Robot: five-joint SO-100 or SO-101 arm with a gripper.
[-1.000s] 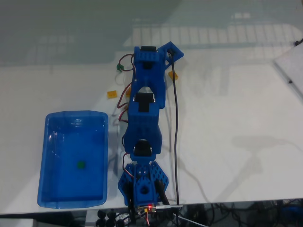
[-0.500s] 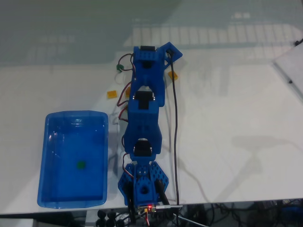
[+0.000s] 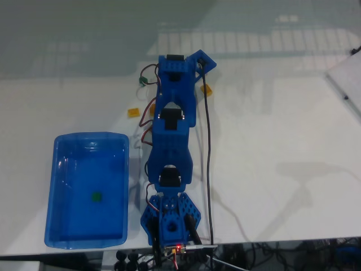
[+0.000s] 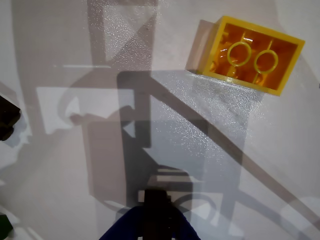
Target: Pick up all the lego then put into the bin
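Observation:
In the wrist view a yellow lego brick [image 4: 252, 55] lies upside down on the white table at the upper right, its two hollow tubes showing. A small part of my gripper [image 4: 157, 217], blue with a dark tip, enters from the bottom edge, well short of that brick and touching nothing. A black piece [image 4: 7, 117] sits at the left edge and a green one [image 4: 4, 225] at the bottom left corner. In the fixed view the blue bin [image 3: 56, 169] stands on the left with one green brick [image 3: 97, 196] inside. Small yellow bricks [image 3: 133, 112] [image 3: 206, 90] lie on either side of the stretched blue arm [image 3: 172, 141].
The arm's base [image 3: 169, 223] sits at the table's front edge with cables [image 3: 208, 169] running along its right side. A green bit [image 3: 142, 81] lies by the wires at the arm's far end. A white sheet [image 3: 347, 82] lies at the right edge. Bare white table spreads to the right.

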